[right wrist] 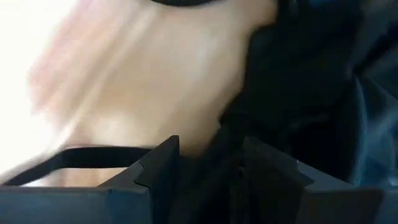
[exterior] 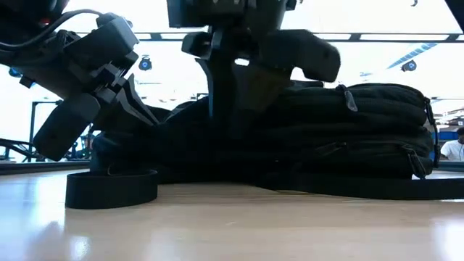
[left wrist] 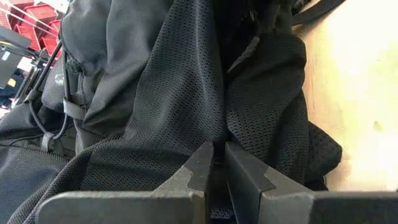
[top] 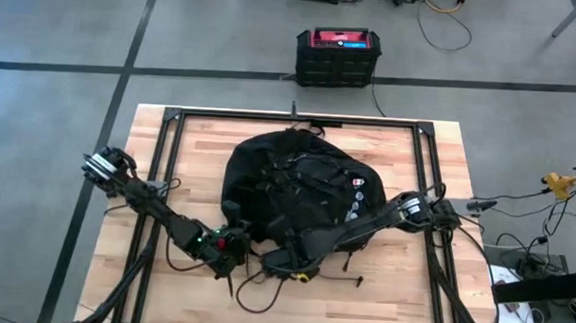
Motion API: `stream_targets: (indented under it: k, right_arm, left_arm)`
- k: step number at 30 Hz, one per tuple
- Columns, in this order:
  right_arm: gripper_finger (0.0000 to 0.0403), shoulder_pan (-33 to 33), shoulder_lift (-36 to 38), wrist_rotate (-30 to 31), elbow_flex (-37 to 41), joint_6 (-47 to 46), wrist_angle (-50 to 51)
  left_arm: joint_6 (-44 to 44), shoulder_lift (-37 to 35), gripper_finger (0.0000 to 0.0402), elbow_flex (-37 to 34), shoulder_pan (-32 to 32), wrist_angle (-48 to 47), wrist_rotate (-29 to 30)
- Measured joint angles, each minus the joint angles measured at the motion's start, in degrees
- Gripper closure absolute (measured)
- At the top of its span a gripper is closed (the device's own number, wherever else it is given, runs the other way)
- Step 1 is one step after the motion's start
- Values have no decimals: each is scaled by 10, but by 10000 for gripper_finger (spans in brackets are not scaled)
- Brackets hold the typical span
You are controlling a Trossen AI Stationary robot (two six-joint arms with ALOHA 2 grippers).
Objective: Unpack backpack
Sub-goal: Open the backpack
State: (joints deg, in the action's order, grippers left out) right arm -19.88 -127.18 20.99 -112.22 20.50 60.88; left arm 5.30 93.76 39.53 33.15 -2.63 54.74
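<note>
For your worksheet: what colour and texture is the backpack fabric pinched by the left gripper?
Black open-weave mesh fabric of the backpack, clearest in the left wrist view.

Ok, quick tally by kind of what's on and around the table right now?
Backpack: 1, black, lying on the table
Grippers: 2, left gripper pinching the backpack's mesh fabric, right gripper at the backpack's near edge
Crate: 1, black with red top, on the floor beyond the table
Total: 4

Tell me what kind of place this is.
Probably a robotics lab or workshop: a pale wooden table in a black metal frame, grey concrete floor marked with dark tape lines, loose cables, and a black crate with red top.
</note>
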Motion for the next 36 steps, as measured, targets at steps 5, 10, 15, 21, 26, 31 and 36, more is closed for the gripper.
stream_targets:
  k: [5,10,15,21,26,31,36]
  right_arm:
    - [251,11,11,0,0,-24,7]
    - [260,25,14,-2,-1,-68,59]
    - [274,36,12,-6,-1,-105,97]
    - [327,37,12,-15,-1,-93,95]
    - [370,37,13,-15,-30,-86,132]
    - [359,39,14,-16,-36,-78,169]
    - [307,44,14,-17,-27,-77,166]
  left_arm:
    - [0,0,377,0,0,0,0]
    - [0,0,377,0,0,0,0]
    - [0,0,377,1,0,0,0]
    - [15,0,377,1,-3,0,-3]
    - [17,12,377,1,-10,0,-15]
    - [9,46,377,1,-11,1,-11]
    - [8,64,377,1,-11,5,-7]
